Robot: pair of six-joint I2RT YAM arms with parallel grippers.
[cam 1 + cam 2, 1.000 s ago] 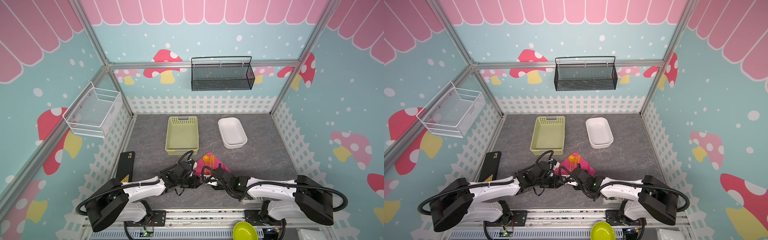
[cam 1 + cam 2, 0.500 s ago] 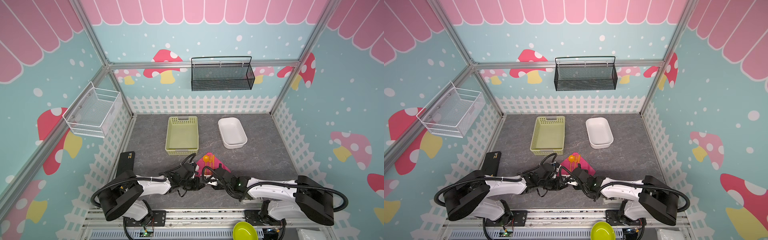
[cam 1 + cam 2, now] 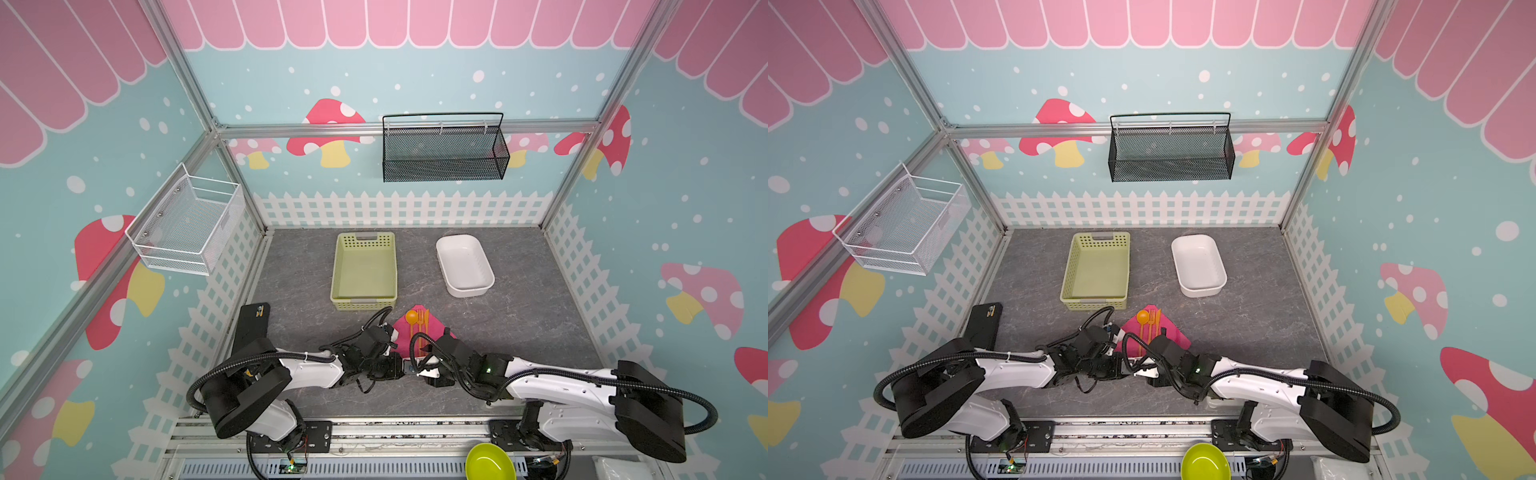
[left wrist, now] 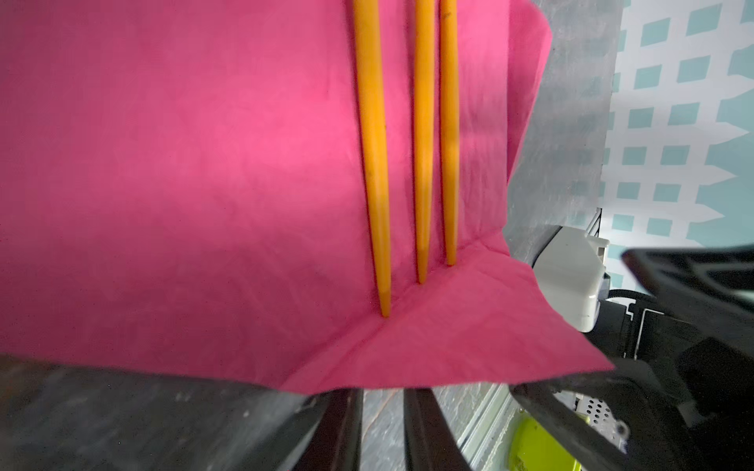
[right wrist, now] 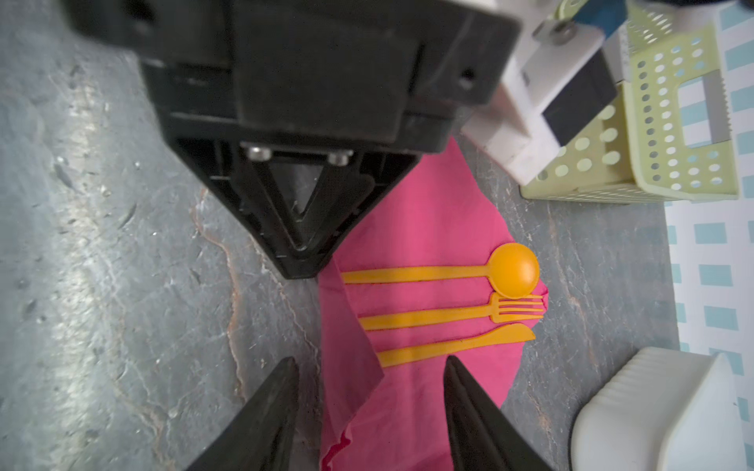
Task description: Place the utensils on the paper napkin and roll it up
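Paper napkin (image 5: pixel 428 228) lies on the tabletop (image 3: pixel 519 332), just off the green basket's (image 3: pixel 364 305) near end, utensils (image 5: pixel 428 314) side by side on it. Right wrist view shows heads of spoon (image 5: pixel 514 269), fork (image 5: pixel 518 312), knife (image 5: pixel 506 336); left wrist view shows only handles. Left tool (image 5: pixel 302 261) sits part open at the napkin's folded edge, fingertips hidden under the flap. Right tool (image 5: pixel 370 361) spread wide, empty.

Magenta-pink paper napkin (image 4: pixel 204 163): thin, matt, creased, bit crumpled at the edge. Slim orange plastic utensils (image 5: pixel 428 316) smooth w/ slight sheen. Grey veined tabletop (image 5: pixel 102 244) looks like stone-print laminate, semi-gloss, tho it's blurry. Pale green perforated plastic basket (image 5: pixel 673 163) matt; white ribbed tub (image 5: pixel 653 407) smooth, satin.
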